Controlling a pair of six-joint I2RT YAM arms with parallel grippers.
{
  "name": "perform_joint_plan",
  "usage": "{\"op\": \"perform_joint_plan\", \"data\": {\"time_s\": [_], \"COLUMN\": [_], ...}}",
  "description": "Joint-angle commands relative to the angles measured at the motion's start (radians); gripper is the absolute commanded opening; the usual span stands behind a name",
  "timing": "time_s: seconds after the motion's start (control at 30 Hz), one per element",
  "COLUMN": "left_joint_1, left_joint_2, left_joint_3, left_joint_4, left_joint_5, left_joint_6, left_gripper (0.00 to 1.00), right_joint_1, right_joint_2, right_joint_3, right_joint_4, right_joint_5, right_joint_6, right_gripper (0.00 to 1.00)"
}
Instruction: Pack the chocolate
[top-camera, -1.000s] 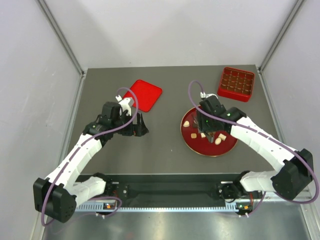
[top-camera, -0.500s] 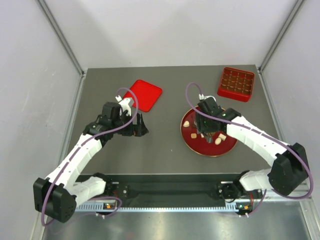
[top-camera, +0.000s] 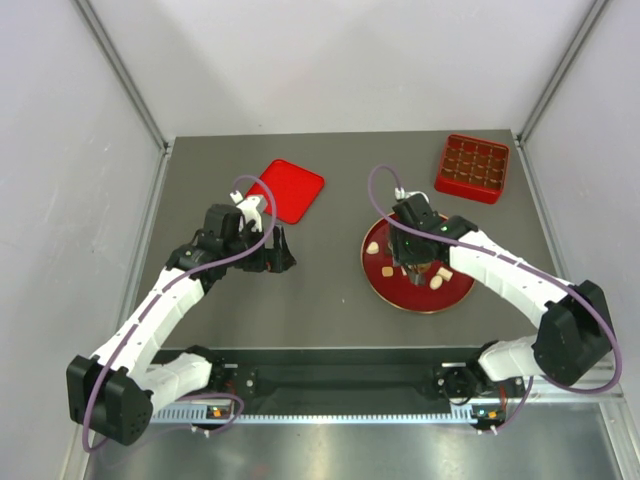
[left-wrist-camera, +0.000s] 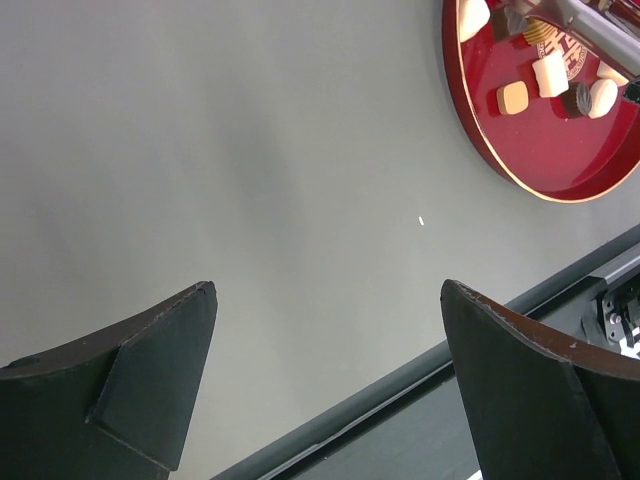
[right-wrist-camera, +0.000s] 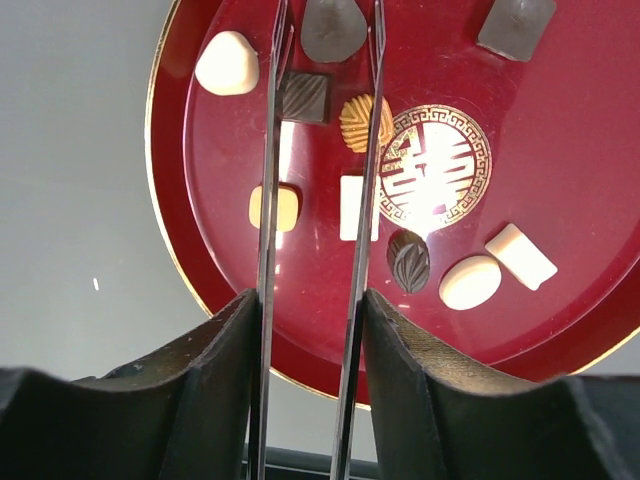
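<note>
Several small pieces of chocolate (right-wrist-camera: 275, 208) lie on the round red plate (right-wrist-camera: 200, 250), cream, tan, gold and dark. My right gripper (right-wrist-camera: 310, 300) is over the plate, shut on thin metal tongs (right-wrist-camera: 268, 220). The tongs' two arms reach forward and flank a dark piece (right-wrist-camera: 333, 25) at the plate's far side. A dark square piece (right-wrist-camera: 305, 97) lies just under it between the arms. From above, the right gripper (top-camera: 415, 262) hides part of the plate (top-camera: 400, 297). My left gripper (top-camera: 283, 255) stands open over bare table, left of the plate, holding nothing.
A red box with a grid of compartments (top-camera: 473, 167) stands at the back right. A flat red lid (top-camera: 288, 190) lies at the back left, just beyond the left gripper. A gold emblem (right-wrist-camera: 435, 168) marks the plate's middle. The table's front rail (left-wrist-camera: 400, 385) runs below the left fingers.
My right gripper has shifted a little left and farther over the plate, and its jaws have narrowed on the tongs. The left arm has not moved.
</note>
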Motion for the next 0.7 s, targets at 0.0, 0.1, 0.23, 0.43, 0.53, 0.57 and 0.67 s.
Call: {"op": "perform_joint_plan", "data": {"time_s": [0.0, 0.1, 0.23, 0.43, 0.53, 0.57, 0.67], "left_joint_1": [-0.003, -0.003, -0.003, -0.003, -0.003, -0.003, -0.003], "left_joint_2": [-0.002, -0.002, -0.018, -0.018, -0.016, -0.013, -0.015], "left_joint_3": [0.0, -0.003, -0.006, -0.008, -0.009, -0.008, -0.003], "left_joint_4": [-0.008, -0.013, -0.013, -0.012, -0.016, -0.016, -0.021], "left_joint_5": [-0.01, -0.013, -0.021, -0.019, -0.022, -0.025, -0.024], "left_joint_6": [0.02, 0.019, 0.016, 0.016, 0.014, 0.016, 0.019], "left_gripper": [0.99, 0.99, 0.99, 0.99, 0.99, 0.99, 0.99], "right_joint_1": [-0.012, -0.012, -0.012, -0.012, -0.012, -0.012, -0.015], "right_joint_2": [0.002, 0.004, -0.006, -0.016, -0.021, -0.021, -0.023], "right_joint_3": [-0.001, 0.001, 0.004, 0.041, 0.075, 0.091, 0.128], "right_joint_4": [0.04, 0.039, 0.037, 0.007, -0.018, -0.026, -0.059], "right_joint_5": [-0.004, -0.014, -0.011, -0.006, -0.003, -0.003, 0.006], "right_joint_6": [0.005, 0.004, 0.007, 0.008, 0.005, 0.005, 0.002], "right_gripper": [0.43, 0.39, 0.36, 0.31, 0.3, 0.29, 0.29]}}
